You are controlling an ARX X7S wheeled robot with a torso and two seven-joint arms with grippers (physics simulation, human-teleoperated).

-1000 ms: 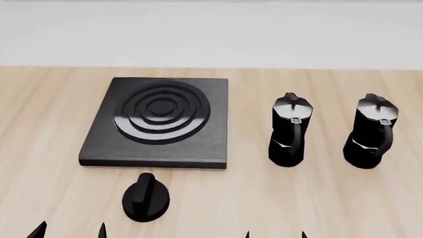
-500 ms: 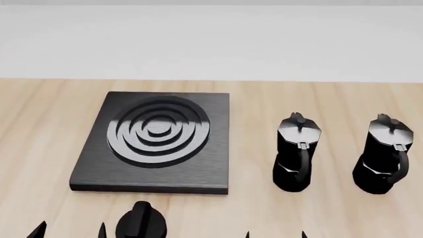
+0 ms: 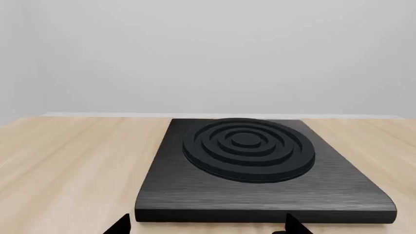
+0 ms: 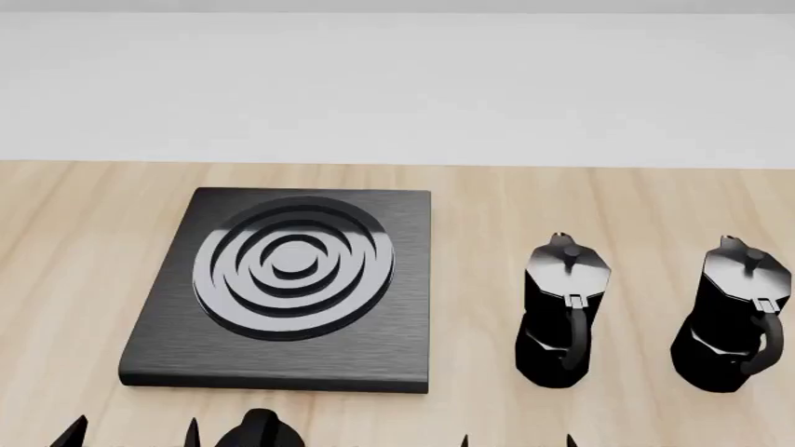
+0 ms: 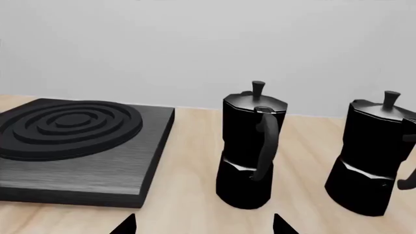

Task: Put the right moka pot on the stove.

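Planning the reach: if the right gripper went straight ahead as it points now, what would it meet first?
Probably the left moka pot, right of centre between its fingertips; the right moka pot sits off to the side. Depth is uncertain.

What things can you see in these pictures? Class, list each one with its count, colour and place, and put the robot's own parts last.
Table: one, light wood, under everything.
Stove: one, black square slab with raised rings, left half of the table, nothing on it.
Moka pots: two, black with grey-sheened lids, standing upright to the right of the stove, apart from it and from each other; the left moka pot nearer the stove, the right moka pot near the edge of the head view.
Knob: one, black, in front of the stove, partly cut off by the picture edge.
Wall: one, pale grey, behind the table.
Left gripper: black fingertips only, spread, holding nothing.
Right gripper: black fingertips only, spread, holding nothing.
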